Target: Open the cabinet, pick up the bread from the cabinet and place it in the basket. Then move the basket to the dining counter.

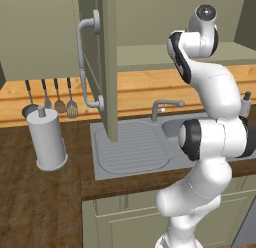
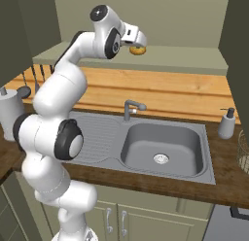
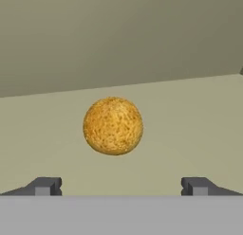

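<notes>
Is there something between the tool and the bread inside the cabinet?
Nothing visible. In the hand view the bread lies on the bare cabinet shelf, straight ahead between the wide-open fingertips of the tool; the door is swung aside.

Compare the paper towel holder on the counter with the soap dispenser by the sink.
The tall grey cylindrical paper towel holder is much bulkier than the small grey pump-top soap dispenser. The holder is a straight cylinder on a flared round base with a short knob on top; the dispenser narrows upward to a dark pump spout. The holder stands left of the grey sink, the dispenser at its right. Both are grey, upright, and rest on the dark wood worktop.
</notes>
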You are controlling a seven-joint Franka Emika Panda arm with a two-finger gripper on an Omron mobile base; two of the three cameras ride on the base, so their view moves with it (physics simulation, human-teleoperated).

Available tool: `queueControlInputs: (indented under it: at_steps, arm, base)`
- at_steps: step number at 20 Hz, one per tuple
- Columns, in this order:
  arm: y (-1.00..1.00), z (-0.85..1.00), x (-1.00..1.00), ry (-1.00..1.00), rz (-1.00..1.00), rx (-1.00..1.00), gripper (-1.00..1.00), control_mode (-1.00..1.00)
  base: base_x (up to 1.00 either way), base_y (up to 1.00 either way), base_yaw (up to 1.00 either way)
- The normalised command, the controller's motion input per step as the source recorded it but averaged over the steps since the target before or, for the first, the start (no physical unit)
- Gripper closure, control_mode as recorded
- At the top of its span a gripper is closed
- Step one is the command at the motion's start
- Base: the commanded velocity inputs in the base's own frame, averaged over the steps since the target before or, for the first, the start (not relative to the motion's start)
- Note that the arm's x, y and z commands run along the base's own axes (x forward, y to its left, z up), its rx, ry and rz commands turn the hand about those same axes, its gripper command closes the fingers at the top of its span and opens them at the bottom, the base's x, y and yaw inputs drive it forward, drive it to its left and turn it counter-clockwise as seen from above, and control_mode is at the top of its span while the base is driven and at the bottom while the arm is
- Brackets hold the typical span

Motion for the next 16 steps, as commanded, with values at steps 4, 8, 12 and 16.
queueControlInputs:
  at_steps: [4,8,12,16]
  arm:
    - [-0.01,-0.09,0.46,0.00,0.00,0.00,-1.00,-1.00]
    - [-0.28,-0.16,0.58,0.00,0.00,0.00,-1.00,-1.00]
    - [-0.21,-0.20,0.47,0.00,0.01,0.01,-1.00,-1.00]
    - [-0.21,-0.11,0.41,0.00,0.01,0.01,-1.00,-1.00]
  base:
    - [0.00,0.00,0.00]
    - [0.00,0.00,0.00]
    - [0.00,0.00,0.00]
    - [0.00,0.00,0.00]
